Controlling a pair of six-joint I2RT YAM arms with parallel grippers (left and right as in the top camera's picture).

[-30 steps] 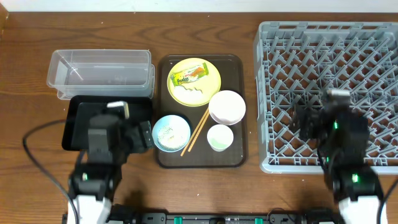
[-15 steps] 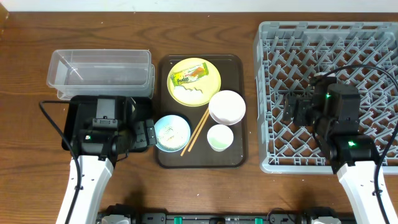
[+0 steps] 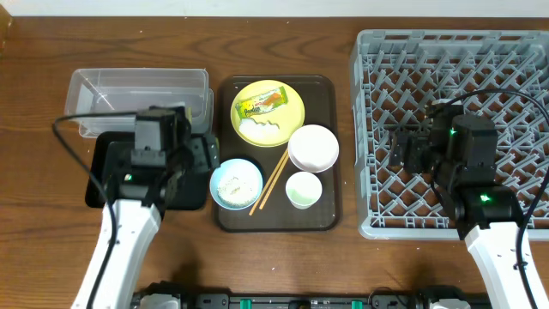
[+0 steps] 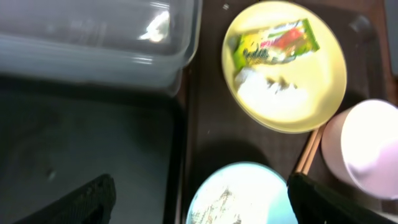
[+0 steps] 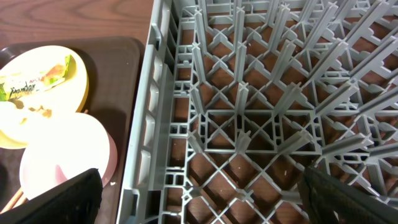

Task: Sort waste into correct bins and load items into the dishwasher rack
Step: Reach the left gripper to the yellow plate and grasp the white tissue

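The yellow plate point(image 3: 268, 112) on the brown tray holds the yellow-green wrapper point(image 3: 260, 103) and white rice scraps point(image 3: 262, 129); both show in the left wrist view point(image 4: 277, 42). The white bowl point(image 3: 313, 148), small white cup point(image 3: 303, 190), light blue bowl point(image 3: 236, 184) and chopsticks point(image 3: 274, 178) lie on the same tray. My left gripper point(image 3: 204, 156) is open and empty over the black tray's point(image 3: 107, 176) right edge, just left of the blue bowl point(image 4: 239, 196). My right gripper point(image 3: 403, 150) is open and empty above the grey rack point(image 3: 455, 51), near its left wall point(image 5: 146, 124).
The clear tub point(image 3: 137, 99) stands behind the black tray. The brown serving tray point(image 3: 227, 219) lies between the bins and the rack. Cables run from both arms toward the front table edge.
My left arm has moved away from me and to the right, from beside the blue bowl toward the clear tub. My right arm has stayed over the rack.
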